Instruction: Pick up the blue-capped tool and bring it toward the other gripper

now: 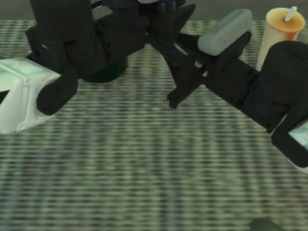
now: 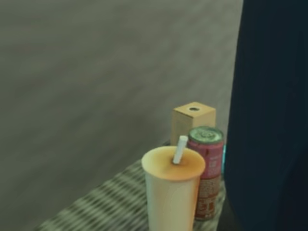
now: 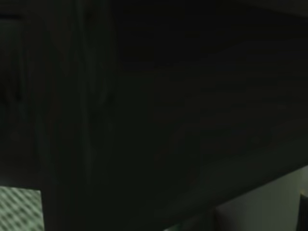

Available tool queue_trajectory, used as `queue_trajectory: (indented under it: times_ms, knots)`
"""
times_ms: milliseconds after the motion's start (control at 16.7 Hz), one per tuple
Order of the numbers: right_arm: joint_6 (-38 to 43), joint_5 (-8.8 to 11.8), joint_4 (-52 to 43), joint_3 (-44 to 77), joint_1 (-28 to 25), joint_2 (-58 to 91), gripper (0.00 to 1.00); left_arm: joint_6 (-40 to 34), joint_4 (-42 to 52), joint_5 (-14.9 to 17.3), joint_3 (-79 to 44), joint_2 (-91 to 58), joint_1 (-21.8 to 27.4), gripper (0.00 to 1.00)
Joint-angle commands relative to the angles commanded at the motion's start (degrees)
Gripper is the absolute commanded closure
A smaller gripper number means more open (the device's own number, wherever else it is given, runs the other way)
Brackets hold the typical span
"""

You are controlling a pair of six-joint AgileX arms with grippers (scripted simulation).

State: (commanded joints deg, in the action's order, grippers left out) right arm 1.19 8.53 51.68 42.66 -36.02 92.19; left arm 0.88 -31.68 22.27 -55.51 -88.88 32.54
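Above the woven table (image 1: 144,168), in the top view, both arms reach to the far edge and meet near the middle. Left arm: its white wrist box sits at the left, and its gripper (image 1: 161,9) is lost among dark shapes at the top edge, so whether its fingers are apart or together cannot be told. Right arm: it enters from the right with a pale grey block on top; its gripper (image 1: 180,72) points toward the left arm with one pointed finger (image 1: 175,98) aimed at the table, and its state too cannot be told. An orange cup (image 1: 279,29) with a straw stands at the far right. A dark green round object (image 1: 108,72) shows under the left arm.

Left wrist view: the orange cup (image 2: 173,192) stands on the table, a red can (image 2: 208,168) just behind it and a tan block (image 2: 192,120) with a hole on top beyond. A large navy surface (image 2: 269,120), probably the blue cap of the tool, fills one side, close to the lens.

Right wrist view: dark.
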Motion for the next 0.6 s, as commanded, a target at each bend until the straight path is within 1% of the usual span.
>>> queue_trajectory:
  times_ms: [180, 600]
  knots:
    - [0.0, 0.0, 0.0, 0.0, 0.0, 0.0, 1.0, 0.0, 0.0, 0.0, 0.0, 0.0, 0.0, 1.0]
    - [0.0, 0.0, 0.0, 0.0, 0.0, 0.0, 0.47, 0.0, 0.0, 0.0, 0.0, 0.0, 0.0, 1.0]
